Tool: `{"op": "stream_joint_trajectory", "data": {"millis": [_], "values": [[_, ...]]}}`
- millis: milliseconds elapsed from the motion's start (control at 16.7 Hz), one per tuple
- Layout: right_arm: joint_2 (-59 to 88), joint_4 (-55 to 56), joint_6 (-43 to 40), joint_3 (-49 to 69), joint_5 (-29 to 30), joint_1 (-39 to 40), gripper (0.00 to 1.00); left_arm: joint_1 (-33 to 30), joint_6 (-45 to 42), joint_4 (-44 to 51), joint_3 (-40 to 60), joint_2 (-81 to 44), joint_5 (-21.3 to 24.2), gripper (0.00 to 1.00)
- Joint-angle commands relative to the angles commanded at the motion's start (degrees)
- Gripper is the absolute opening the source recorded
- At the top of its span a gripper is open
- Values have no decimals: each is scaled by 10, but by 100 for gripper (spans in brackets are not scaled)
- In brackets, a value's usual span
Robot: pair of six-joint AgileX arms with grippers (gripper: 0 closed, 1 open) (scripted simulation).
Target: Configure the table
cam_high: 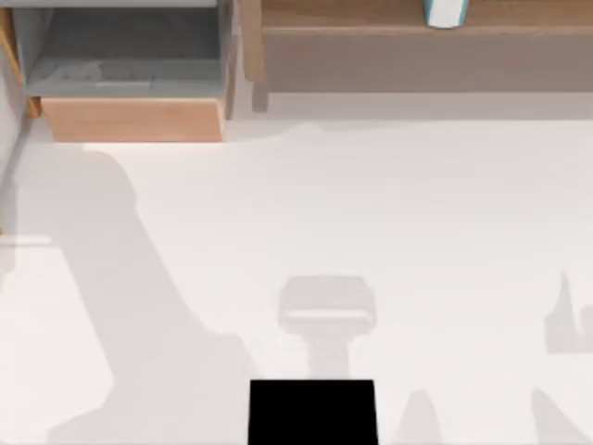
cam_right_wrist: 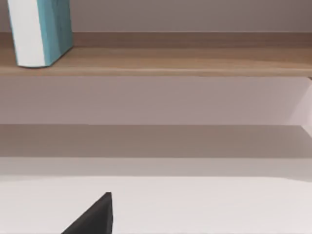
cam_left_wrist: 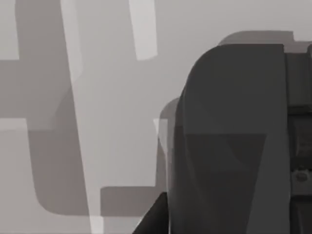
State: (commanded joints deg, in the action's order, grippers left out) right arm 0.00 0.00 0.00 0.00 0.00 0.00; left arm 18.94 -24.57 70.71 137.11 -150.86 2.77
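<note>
White table (cam_high: 371, 213) beneath the right tool's dark tip (cam_right_wrist: 92, 217), its opening impossible to tell.

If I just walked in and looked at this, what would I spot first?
Probably the huge plain white tabletop, crossed by long grey shadows. Next, the light-brown wooden shelf unit along its far edge toward the right, with a white and teal upright container standing on it. At the far left sits a grey box with a wood front, open at the top.
</note>
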Motion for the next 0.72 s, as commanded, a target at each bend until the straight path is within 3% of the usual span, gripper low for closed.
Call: {"op": "stream_joint_trajectory", "data": {"millis": [720], "values": [[0,0,0,0,0,0,100,7,28,12,-17,49,0,0]]}}
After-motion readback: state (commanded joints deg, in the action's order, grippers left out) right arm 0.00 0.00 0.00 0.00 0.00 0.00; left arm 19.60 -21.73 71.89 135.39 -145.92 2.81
